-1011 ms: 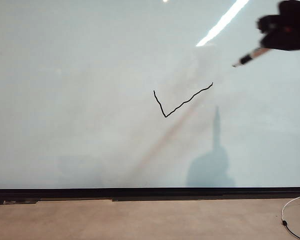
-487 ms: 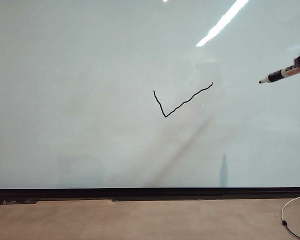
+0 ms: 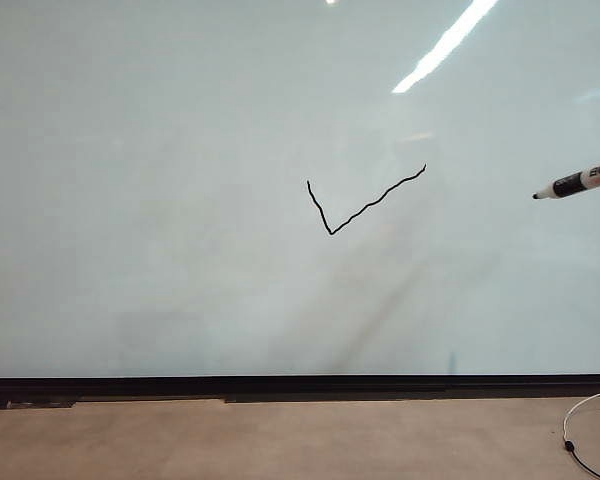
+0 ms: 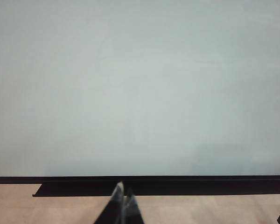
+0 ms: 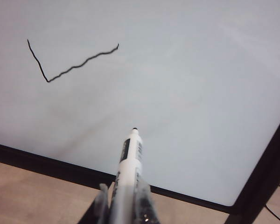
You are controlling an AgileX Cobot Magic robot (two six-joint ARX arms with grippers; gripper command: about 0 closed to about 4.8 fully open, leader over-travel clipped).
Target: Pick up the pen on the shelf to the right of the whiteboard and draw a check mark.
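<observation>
The whiteboard (image 3: 180,150) fills most of the exterior view, and a black check mark (image 3: 365,205) is drawn near its middle; the same check mark (image 5: 70,65) shows in the right wrist view. My right gripper (image 5: 123,196) is shut on the pen (image 5: 130,158), whose black tip points at the board but stands off it. In the exterior view only the pen (image 3: 580,183) pokes in at the right edge, to the right of the mark. My left gripper (image 4: 123,191) is shut and empty, low in front of the board's bottom edge.
The board's black bottom frame (image 3: 300,385) runs across above a tan floor (image 3: 280,440). A white cable (image 3: 580,435) lies at the lower right. The board's right frame edge (image 5: 266,172) shows in the right wrist view.
My right gripper has pulled back to the right and down, out of the exterior view, but the pen still pokes in at the right edge. The left arm has not moved.
</observation>
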